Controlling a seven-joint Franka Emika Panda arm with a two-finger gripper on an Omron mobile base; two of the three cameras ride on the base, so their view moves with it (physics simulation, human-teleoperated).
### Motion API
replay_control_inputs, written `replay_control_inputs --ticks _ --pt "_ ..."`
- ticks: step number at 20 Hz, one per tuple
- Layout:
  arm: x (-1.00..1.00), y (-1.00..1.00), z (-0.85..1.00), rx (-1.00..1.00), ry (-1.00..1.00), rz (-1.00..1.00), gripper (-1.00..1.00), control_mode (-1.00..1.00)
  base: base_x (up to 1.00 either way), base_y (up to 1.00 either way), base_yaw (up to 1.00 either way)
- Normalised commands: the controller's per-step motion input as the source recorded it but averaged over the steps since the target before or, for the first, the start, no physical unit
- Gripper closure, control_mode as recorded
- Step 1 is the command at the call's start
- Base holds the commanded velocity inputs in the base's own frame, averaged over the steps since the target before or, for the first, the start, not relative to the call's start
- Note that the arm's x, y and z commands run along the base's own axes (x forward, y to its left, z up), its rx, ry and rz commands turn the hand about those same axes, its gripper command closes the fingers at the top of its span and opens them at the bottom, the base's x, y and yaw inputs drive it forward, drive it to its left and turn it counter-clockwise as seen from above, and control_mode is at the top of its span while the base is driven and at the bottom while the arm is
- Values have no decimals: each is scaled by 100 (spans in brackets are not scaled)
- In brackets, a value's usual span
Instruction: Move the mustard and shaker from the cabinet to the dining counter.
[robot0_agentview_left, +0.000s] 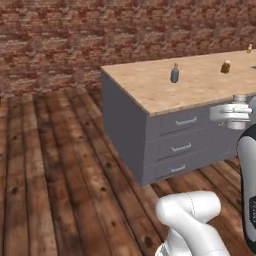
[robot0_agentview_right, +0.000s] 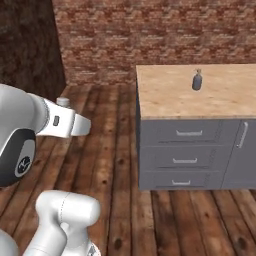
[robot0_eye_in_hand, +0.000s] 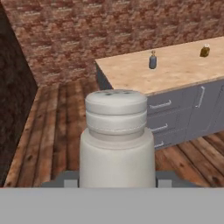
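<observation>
We carry the shaker (robot0_eye_in_hand: 116, 140) low in the middle of the hand view, our claw (robot0_eye_in_hand: 116, 181) pinching its body near the base. It looks rigid, light and smooth, so a grip round the wide barrel suits it. The table (robot0_agentview_left: 200, 85) lies in the upper right, and a small bottle (robot0_agentview_left: 174, 73) stands on it.
</observation>
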Motion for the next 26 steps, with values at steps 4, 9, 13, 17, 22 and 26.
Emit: replay_control_inputs --ticks 4,9,13,17,22,26 --pt "0 0 0 0 0 0 100 100 53 75 0" --pt "0 0 0 0 0 0 100 100 70 59 0" --pt "0 0 0 0 0 0 100 100 81 47 0" --pt "0 0 0 0 0 0 100 100 83 45 0" --pt "0 0 0 0 0 0 100 100 85 44 0" --pt "0 0 0 0 0 0 100 100 85 43 0"
